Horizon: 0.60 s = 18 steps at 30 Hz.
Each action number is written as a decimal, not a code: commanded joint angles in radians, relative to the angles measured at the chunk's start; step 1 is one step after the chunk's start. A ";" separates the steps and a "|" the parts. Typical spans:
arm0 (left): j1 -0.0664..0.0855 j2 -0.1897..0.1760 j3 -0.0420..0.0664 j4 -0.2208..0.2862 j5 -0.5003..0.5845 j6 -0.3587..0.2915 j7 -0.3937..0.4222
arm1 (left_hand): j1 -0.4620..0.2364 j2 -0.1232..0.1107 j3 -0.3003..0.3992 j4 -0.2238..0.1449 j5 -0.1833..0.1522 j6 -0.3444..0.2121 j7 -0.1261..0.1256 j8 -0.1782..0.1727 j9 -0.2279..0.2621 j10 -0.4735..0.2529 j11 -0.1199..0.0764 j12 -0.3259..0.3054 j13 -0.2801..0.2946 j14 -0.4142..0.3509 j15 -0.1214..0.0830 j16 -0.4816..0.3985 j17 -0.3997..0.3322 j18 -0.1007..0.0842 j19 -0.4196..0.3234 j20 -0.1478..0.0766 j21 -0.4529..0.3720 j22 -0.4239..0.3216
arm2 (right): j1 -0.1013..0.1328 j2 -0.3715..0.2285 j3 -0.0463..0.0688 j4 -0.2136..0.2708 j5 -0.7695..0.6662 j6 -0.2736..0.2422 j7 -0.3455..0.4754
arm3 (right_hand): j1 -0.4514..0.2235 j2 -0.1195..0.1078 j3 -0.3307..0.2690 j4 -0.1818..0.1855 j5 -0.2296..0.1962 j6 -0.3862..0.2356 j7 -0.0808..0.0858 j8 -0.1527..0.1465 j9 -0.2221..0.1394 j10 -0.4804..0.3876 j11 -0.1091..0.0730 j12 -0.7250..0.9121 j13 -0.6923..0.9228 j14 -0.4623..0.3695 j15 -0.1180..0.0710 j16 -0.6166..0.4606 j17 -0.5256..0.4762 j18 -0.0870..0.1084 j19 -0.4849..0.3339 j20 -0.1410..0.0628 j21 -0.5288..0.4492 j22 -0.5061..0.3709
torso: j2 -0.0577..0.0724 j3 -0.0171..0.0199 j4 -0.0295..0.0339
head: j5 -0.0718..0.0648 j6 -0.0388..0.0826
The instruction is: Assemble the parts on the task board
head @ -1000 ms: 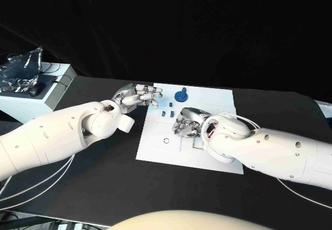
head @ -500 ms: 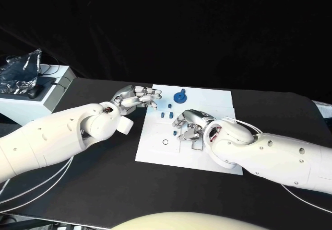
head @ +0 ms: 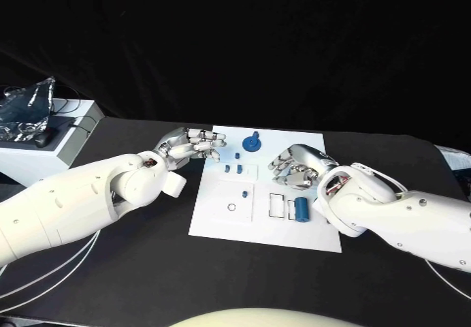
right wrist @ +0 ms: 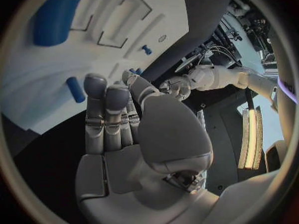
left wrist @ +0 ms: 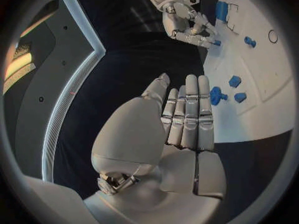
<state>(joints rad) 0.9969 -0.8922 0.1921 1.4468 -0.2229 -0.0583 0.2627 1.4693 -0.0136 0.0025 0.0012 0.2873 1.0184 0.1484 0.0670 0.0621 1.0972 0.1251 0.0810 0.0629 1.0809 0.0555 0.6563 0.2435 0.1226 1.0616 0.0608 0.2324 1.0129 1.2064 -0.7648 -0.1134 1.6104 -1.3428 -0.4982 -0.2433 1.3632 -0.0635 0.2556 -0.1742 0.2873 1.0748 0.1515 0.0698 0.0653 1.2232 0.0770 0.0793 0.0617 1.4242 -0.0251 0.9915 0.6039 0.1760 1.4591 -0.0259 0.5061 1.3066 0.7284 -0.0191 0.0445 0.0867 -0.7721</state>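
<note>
One blue cylinder (head: 303, 208) is sitting in its task board (head: 221, 221) slot; small parts (head: 233, 166) are lying loose (unassembled). Left hand (head: 191, 145) and right hand (head: 297, 166) are hovering, fingers loosely curled, holding nothing.

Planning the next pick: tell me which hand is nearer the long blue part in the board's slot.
Right. The right hand hovers just beyond the long blue part; the left hand is across the task board.

Board (head: 221, 221) upper-left corner is visible just above the left hand (head: 192, 144). Small parts (head: 233, 167) at upper centre are too small to be identified.
</note>
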 commanded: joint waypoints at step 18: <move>-0.026 -0.006 0.001 0.006 0.002 0.008 0.016 | 0.008 0.009 -0.011 -0.003 -0.001 -0.004 0.002 -0.001 0.001 -0.003 -0.002 0.005 -0.001 -0.005 0.000 -0.004 -0.002 -0.005 0.008 0.001 -0.008 0.001 | 0.072 -0.064 0.004 -0.101 -0.218 0.167 0.112 | -0.033 -0.067 -0.195 0.081 0.045 -0.005 -0.002 -0.004 0.002 0.023 -0.004 -0.011 0.006 -0.010 0.000 0.036 0.061 -0.055 0.047 -0.023 0.245 0.098 | -0.005 0.0041 -0.0103 | -0.028 0.025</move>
<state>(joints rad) 0.9721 -0.8988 0.1920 1.4498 -0.2229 -0.0593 0.2659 1.4733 -0.0097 -0.0041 0.0000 0.2873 1.0184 0.1484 0.0670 0.0621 1.0972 0.1251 0.0811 0.0629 1.0809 0.0555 0.6563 0.2427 0.1226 1.0615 0.0608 0.2257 1.0127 1.2779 -0.8304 -0.1097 1.5106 -1.4760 -0.3945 -0.1214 1.3270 -0.1216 0.0594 -0.0910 0.3314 1.0782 0.1465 0.0681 0.0658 1.2593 0.0733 0.0672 0.0718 1.4144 -0.0376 1.0265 0.6652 0.1285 1.4629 -0.0538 0.7557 1.3080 0.7229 -0.0134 0.0346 0.0582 -0.7473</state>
